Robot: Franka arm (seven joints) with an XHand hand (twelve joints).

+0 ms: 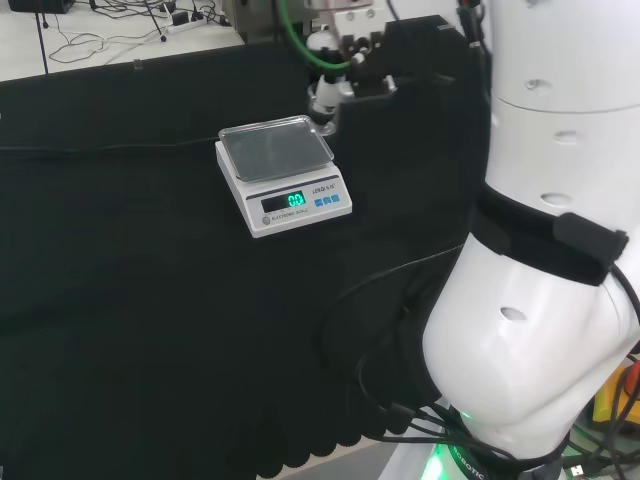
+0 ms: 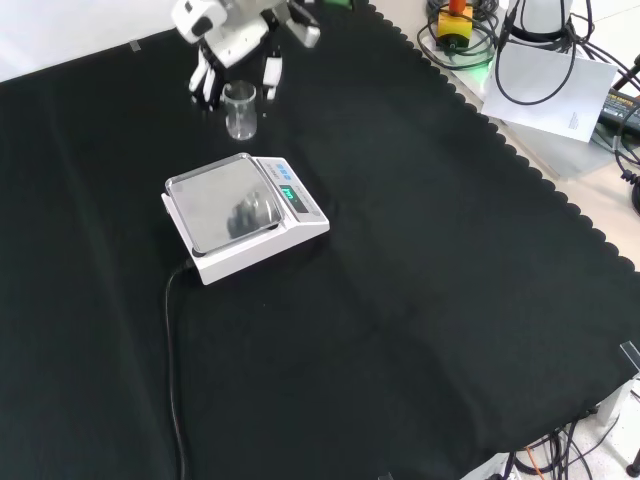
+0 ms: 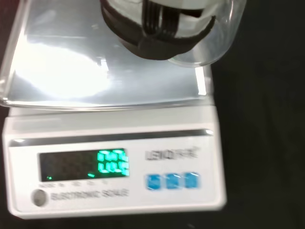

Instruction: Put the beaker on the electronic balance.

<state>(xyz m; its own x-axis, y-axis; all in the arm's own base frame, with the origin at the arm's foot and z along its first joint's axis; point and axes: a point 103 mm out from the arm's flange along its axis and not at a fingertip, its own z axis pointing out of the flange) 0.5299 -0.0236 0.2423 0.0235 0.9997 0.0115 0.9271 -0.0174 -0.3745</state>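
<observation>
The white electronic balance stands on the black cloth with a bare steel pan and a lit green display. In the front view the clear glass beaker is upright just beyond the balance, between the fingers of the black and white hand. The hand's fingers curl down on both sides of the beaker. In the head view the hand is just right of the balance. In the wrist view the beaker sits beside a finger, over a corner of the pan.
The balance's black cable runs across the cloth toward the near edge in the front view. The arm's white links stand at the right of the head view. Cables and a white sheet lie off the cloth's scalloped edge.
</observation>
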